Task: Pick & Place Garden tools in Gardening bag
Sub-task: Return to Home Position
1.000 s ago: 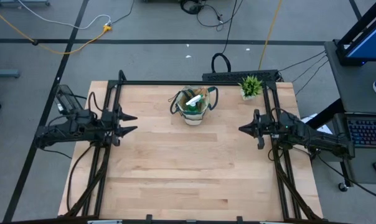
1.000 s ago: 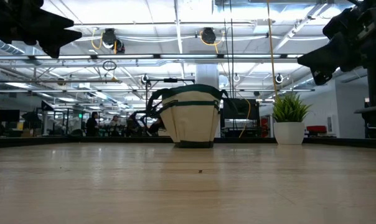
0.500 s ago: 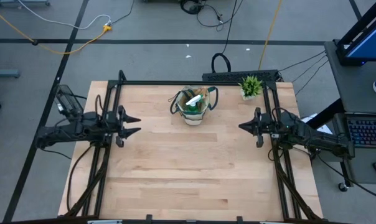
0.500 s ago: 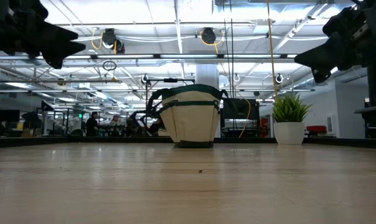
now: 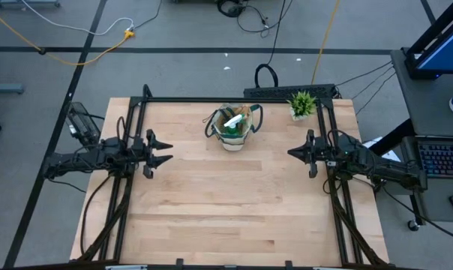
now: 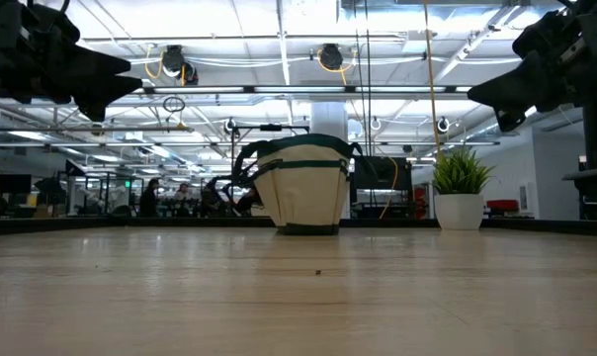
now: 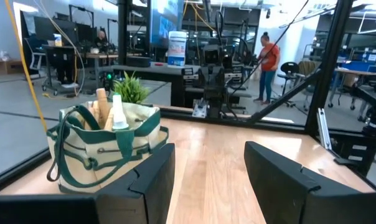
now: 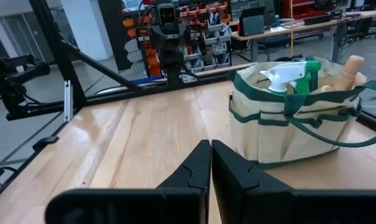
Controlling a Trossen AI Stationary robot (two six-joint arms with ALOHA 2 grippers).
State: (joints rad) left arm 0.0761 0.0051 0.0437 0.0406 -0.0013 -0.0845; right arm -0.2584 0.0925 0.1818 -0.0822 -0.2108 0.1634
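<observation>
Nearest me the wooden counter lies bare, and the two arms hang over its side edges, well apart. The left pincer has its fingers spread and empty; the right pincer is pinched closed on nothing. Both point inward across the boards. With the arms tucked close to the black frame that rims the counter, the likeliest slip, I'd say, is a wrist or trailing cable catching a rail as an arm folds back. Further in, near the back edge and about midway between the arms, the gardening bag stands upright. The green spray bottle and wooden handles poke above its rim, and no tool shows outside it. It looks soft-sided and a bit top-heavy, so a careless sweep through the middle could tip it and spill everything. Nothing stands between either pincer and the bag. At the back right corner sits the potted plant, near the right arm and probably light enough for an elbow to knock over. Beyond the counter, a person stands among desks, far from the arms' reach.
</observation>
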